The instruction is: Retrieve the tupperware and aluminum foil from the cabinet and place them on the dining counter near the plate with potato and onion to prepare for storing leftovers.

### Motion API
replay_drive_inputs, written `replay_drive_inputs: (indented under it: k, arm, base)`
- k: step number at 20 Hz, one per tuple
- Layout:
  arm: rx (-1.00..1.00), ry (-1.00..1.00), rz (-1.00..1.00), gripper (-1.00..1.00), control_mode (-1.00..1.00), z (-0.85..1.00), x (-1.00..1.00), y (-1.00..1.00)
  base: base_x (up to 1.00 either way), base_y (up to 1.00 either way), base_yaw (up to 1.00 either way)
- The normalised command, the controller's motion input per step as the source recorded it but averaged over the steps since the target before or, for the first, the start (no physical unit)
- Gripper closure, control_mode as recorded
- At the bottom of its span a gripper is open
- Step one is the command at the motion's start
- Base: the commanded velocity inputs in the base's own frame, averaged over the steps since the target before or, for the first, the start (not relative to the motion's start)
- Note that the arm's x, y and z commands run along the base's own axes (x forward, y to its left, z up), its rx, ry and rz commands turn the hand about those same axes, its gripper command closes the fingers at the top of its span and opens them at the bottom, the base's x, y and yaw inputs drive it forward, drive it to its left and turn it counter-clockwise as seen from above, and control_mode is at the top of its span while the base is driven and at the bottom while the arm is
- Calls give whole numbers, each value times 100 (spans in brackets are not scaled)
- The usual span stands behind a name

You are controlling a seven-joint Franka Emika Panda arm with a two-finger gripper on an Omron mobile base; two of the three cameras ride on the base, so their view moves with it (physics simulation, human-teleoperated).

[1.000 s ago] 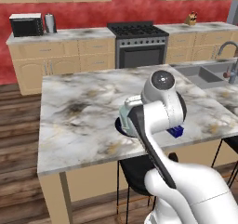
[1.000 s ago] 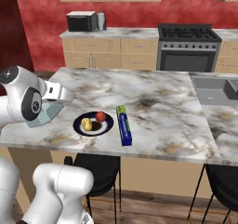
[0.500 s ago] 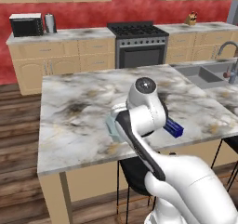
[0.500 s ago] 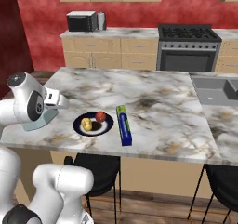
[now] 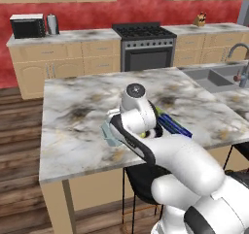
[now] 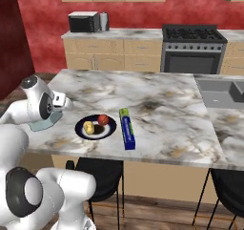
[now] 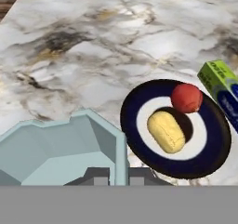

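Marble with white and grey veins covers the large rectangular bench (image 6: 157,109) where all the things lie. On its left part, near the front edge, sits the small pale blue-grey translucent tub (image 7: 60,146), without lid, with faceted walls and a rim. In the hand view the two dark fingers (image 7: 97,176) stand close together on both sides of the tub's right wall, so they are closed on this wall and grip it. The bottom of the tub seems to rest on the marble, seen from the right base view (image 6: 46,121), but I cannot tell this for sure.

Just beside the tub, to its right, lies a round dark blue plate (image 6: 81,127) with a white middle. On the plate are a yellow potato (image 7: 166,131) and a red round onion (image 7: 186,97), close to each other. The tub and the plate are near, almost touching at their rims in the hand view.

On the other side of the plate lies the long narrow dark blue box with one green end (image 6: 126,127), flat on the marble, its green end pointing to the far side of the bench. It is near the plate but apart from it.

From the left base view the white arm covers most of the plate, and the tub (image 5: 111,133) shows at its left.
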Motion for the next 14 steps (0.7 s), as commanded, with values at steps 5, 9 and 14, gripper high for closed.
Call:
replay_drive_inputs:
  k: [5, 9, 14]
  arm:
    - [0, 0, 0, 100, -100, -53, 51, 16]
    - [0, 0, 0, 100, -100, -59, 44, 1]
    - [0, 0, 0, 100, -100, -56, 46, 0]
  base:
    - [0, 0, 0]
    - [0, 0, 0]
    - [0, 0, 0]
